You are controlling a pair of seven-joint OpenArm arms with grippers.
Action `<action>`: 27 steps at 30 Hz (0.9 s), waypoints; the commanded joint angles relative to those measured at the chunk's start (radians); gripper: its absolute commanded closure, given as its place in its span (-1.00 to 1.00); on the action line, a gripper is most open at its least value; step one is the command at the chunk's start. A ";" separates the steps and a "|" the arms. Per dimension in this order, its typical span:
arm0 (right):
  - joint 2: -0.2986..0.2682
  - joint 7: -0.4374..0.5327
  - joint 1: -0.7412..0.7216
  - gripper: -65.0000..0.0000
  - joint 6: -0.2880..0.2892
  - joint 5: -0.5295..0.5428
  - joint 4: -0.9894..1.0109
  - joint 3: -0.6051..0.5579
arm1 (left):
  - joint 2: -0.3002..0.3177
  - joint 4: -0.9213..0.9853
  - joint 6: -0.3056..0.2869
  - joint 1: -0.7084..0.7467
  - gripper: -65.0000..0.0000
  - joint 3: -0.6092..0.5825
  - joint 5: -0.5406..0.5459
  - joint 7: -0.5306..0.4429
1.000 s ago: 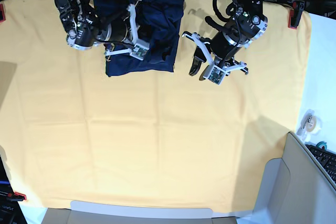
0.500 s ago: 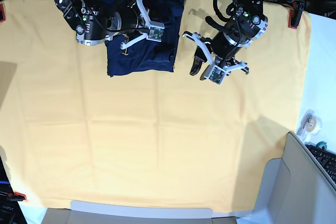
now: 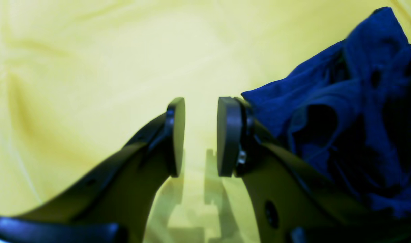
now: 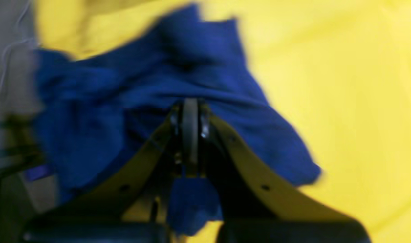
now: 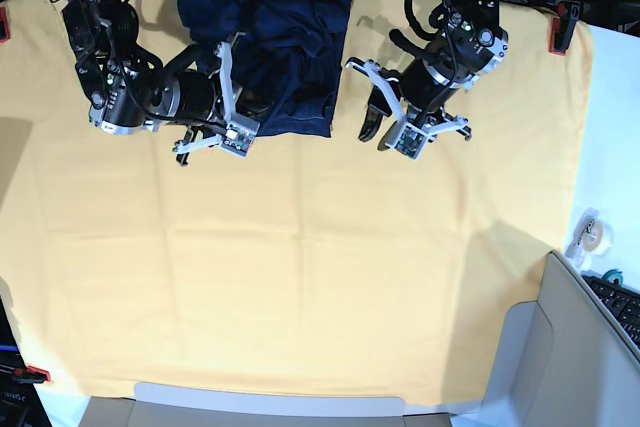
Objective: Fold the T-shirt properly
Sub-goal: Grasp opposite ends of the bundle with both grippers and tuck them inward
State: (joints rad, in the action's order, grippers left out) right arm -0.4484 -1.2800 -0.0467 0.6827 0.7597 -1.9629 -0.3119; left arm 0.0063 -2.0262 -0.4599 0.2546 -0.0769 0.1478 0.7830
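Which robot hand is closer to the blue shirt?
The right gripper. It is shut above the T-shirt, not pinching the fabric. The left gripper is open, over the yellow cloth just beside the shirt's other edge, not touching it.

No readable text, label, brand, number or sign appears in any view. The yellow-orange cloth [image 5: 300,267] is plain, and the dark blue T-shirt [image 5: 290,57] has no print. A small green board on the left gripper's [image 5: 372,125] camera mount and another on the right gripper's [image 5: 262,117] mount show no legible marking.
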 commanded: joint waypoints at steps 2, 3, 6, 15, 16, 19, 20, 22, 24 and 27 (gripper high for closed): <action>0.004 0.015 -0.012 0.99 0.006 -0.013 0.018 0.036 | 0.004 -0.047 -0.003 0.022 0.58 -0.017 0.016 -0.032; 0.004 0.015 -0.011 0.99 0.004 -0.039 0.027 0.038 | 0.014 -0.047 -0.003 0.033 0.66 -0.042 0.014 -0.032; 0.021 0.013 0.015 0.99 0.002 -0.141 0.029 0.040 | 0.074 -0.047 -0.003 0.041 1.00 -0.136 0.013 -0.032; 0.175 0.021 0.081 1.00 -0.145 -0.559 -0.002 0.049 | 0.231 -0.047 -0.003 0.030 1.00 -0.396 0.009 -0.032; 0.182 0.021 0.081 1.00 -0.145 -0.561 -0.013 0.049 | 0.243 -0.047 -0.003 0.028 1.00 -0.416 0.009 -0.032; 0.194 0.021 0.081 1.00 -0.154 -0.563 -0.036 0.101 | 0.263 -0.049 -0.003 0.009 1.00 -0.467 0.009 -0.032; 0.205 0.021 0.081 1.00 -0.154 -0.563 -0.039 0.136 | 0.271 -0.049 -0.003 0.002 1.00 -0.481 0.009 -0.032; 0.231 0.021 0.083 1.00 -0.154 -0.563 -0.040 0.234 | 0.294 -0.051 -0.003 -0.005 1.00 -0.515 0.009 -0.032; 0.245 0.021 0.086 1.00 -0.148 -0.561 -0.040 0.293 | 0.315 -0.060 -0.003 -0.007 1.00 -0.528 0.009 -0.040; 0.237 0.016 0.095 1.00 -0.148 -0.513 -0.040 0.294 | 0.326 -0.061 -0.003 -0.013 1.00 -0.532 0.009 -0.070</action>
State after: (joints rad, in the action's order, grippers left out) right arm -0.2058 -1.2785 0.0563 0.5312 0.2417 -1.9831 -0.0185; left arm 0.3367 -2.0678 -0.4667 0.2501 -0.6079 0.1432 0.7544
